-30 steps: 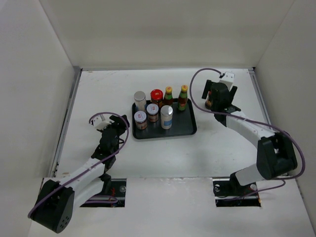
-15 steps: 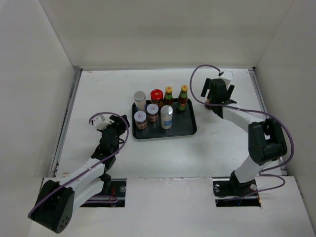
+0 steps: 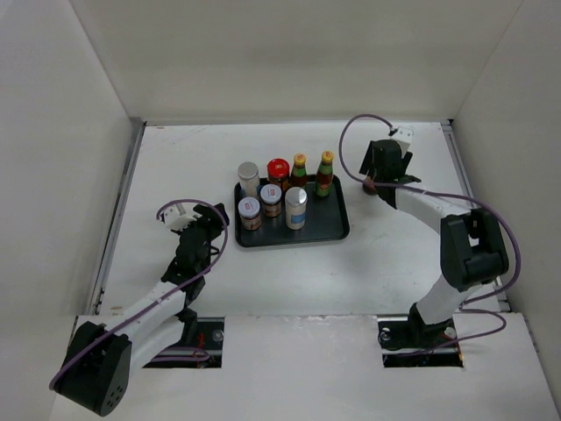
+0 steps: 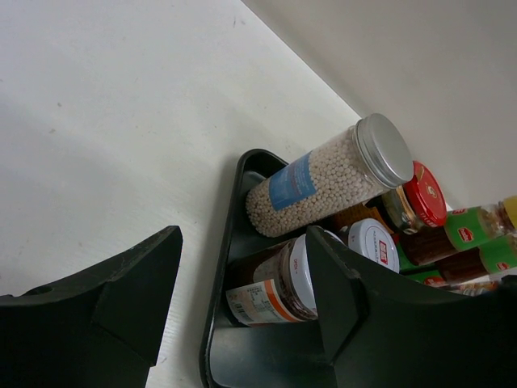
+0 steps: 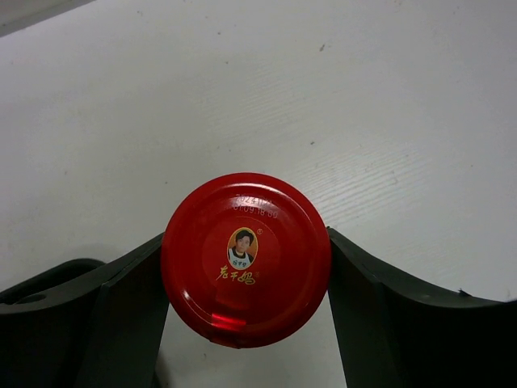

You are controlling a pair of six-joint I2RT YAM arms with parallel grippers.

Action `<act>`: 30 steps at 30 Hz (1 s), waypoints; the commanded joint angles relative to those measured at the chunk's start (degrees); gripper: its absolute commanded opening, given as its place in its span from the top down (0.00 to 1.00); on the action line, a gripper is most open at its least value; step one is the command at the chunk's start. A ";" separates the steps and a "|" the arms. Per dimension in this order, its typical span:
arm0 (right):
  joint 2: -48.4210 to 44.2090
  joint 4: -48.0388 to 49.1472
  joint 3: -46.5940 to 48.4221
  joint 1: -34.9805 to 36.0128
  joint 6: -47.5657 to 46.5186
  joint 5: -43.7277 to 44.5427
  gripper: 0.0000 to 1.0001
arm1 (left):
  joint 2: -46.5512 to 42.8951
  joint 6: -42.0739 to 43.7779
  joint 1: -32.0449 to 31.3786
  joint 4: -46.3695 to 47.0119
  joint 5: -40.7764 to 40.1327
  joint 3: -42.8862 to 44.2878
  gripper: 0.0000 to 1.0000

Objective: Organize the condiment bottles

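A black tray (image 3: 326, 224) in the middle of the table holds several condiment bottles: a silver-lidded bottle of white beads with a blue label (image 4: 323, 182), a red-capped jar (image 3: 278, 168), two slim yellow-capped sauce bottles (image 3: 299, 171) (image 3: 325, 173), short white-lidded jars (image 3: 250, 210) (image 3: 271, 198) and a silver-lidded bottle (image 3: 296, 207). My right gripper (image 5: 246, 275) is right of the tray (image 3: 379, 175), its fingers pressed on both sides of another red-capped jar (image 5: 245, 257) standing on the table. My left gripper (image 4: 242, 299) is open just left of the tray (image 3: 203, 219), facing a brown white-lidded jar (image 4: 275, 287).
White walls enclose the table on the left, back and right. The tray's left rim (image 4: 220, 323) lies between my left fingers. Bare white table surface (image 3: 175, 167) surrounds the tray.
My right gripper moved down a little, then closed its fingers around the red-capped jar. My left gripper barely moved.
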 commanded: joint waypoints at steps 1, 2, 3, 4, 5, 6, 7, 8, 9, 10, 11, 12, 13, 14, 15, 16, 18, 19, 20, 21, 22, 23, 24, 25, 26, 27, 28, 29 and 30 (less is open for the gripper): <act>-7.44 2.21 -0.45 0.81 1.15 2.09 0.45 | -0.78 -0.38 0.28 2.01 0.51 -0.69 0.39; -9.02 2.39 -1.24 1.42 0.98 2.36 0.45 | -0.78 -0.38 0.28 2.01 0.51 -0.69 0.39; -10.87 2.47 -2.12 2.04 0.89 2.71 0.45 | -0.95 -0.38 0.28 2.01 0.51 -0.78 0.39; -12.71 2.48 -3.08 2.65 0.89 3.15 0.46 | -1.04 -0.38 0.28 2.01 0.51 -0.78 0.39; -14.65 2.48 -4.05 3.36 0.89 3.41 0.46 | -0.87 -0.38 0.28 2.01 0.51 -0.69 0.39; -16.41 2.13 -5.11 4.15 0.80 3.50 0.46 | -0.52 -0.47 0.28 2.10 0.51 -0.51 0.39; -18.08 1.86 -6.25 4.94 0.80 3.42 0.46 | -0.08 -0.56 0.28 2.10 0.51 -0.51 0.39; -19.66 1.86 -7.56 5.99 0.71 3.15 0.46 | 0.01 -0.56 0.28 2.01 0.60 -0.43 0.39; -21.15 1.86 -8.97 7.22 0.71 2.89 0.47 | -0.07 -0.56 0.20 2.01 0.77 -0.43 0.38; -22.56 1.86 -10.11 8.45 0.71 2.63 0.47 | -0.25 -0.56 0.20 2.10 0.86 -0.43 0.38; -23.97 1.86 -11.08 9.85 0.71 2.54 0.47 | -0.25 -0.56 0.28 2.36 0.86 -0.43 0.38; -25.20 2.12 -11.96 11.26 0.71 2.28 0.47 | 0.10 -0.56 0.28 2.54 0.86 -0.43 0.38; -26.17 2.38 -12.49 12.75 0.71 2.01 0.47 | 0.54 -0.56 0.28 2.54 0.86 -0.34 0.38; -26.88 2.56 -12.67 14.16 0.88 1.84 0.47 | 0.89 -0.56 0.28 2.54 0.95 -0.25 0.38; -27.40 3.26 -12.76 15.74 0.80 1.57 0.46 | 1.15 -0.56 0.02 2.54 0.95 -0.08 0.38; -27.67 4.22 -12.85 17.23 0.62 1.48 0.46 | 1.42 -0.56 -0.07 2.63 0.95 0.10 0.37; -27.50 5.98 -12.94 19.35 1.06 1.22 0.46 | 2.38 -0.56 -0.07 2.80 0.78 0.54 0.37; -26.98 7.56 -12.94 20.66 0.80 0.61 0.46 | 2.91 -0.56 0.02 2.89 0.95 0.72 0.36; -26.10 9.49 -13.02 21.90 0.54 -0.09 0.45 | 3.09 -0.56 0.20 2.72 1.13 0.89 0.34; -24.96 11.33 -13.11 22.86 0.19 -0.62 0.45 | 3.18 -0.47 0.20 2.54 1.22 1.07 0.33; -23.82 12.92 -13.11 23.57 -0.25 -0.98 0.45 | 3.26 -0.47 0.11 2.54 1.22 1.07 0.31; -22.41 14.07 -12.85 24.27 -0.52 -1.07 0.45 | 3.26 -0.47 0.28 2.54 1.13 1.16 0.29; -21.18 15.03 -12.68 24.89 -0.78 -1.07 0.45 | 3.35 -0.47 0.37 2.54 1.13 1.33 0.25; -19.95 15.65 -12.33 25.16 -0.96 -1.07 0.45 | 3.35 -0.47 0.46 2.45 1.22 1.33 0.22; -18.20 16.18 -11.89 25.25 -1.39 -0.98 0.45 | 3.09 -0.38 0.55 2.19 1.30 1.33 0.18; -17.31 16.45 -11.62 25.33 -1.75 -0.63 0.45 | 2.83 -0.21 0.55 2.01 1.30 1.25 0.16; -16.17 16.80 -11.36 25.51 -2.01 -0.28 0.45 | 2.48 -0.21 0.55 1.66 0.87 1.24 0.10; -15.29 17.24 -11.27 25.60 -2.10 0.25 0.45 | 2.47 -0.21 0.64 1.57 0.69 1.24 0.06; -14.50 17.59 -11.18 25.86 -2.19 0.69 0.44 | 2.56 -0.21 0.72 1.48 0.51 1.33 0.02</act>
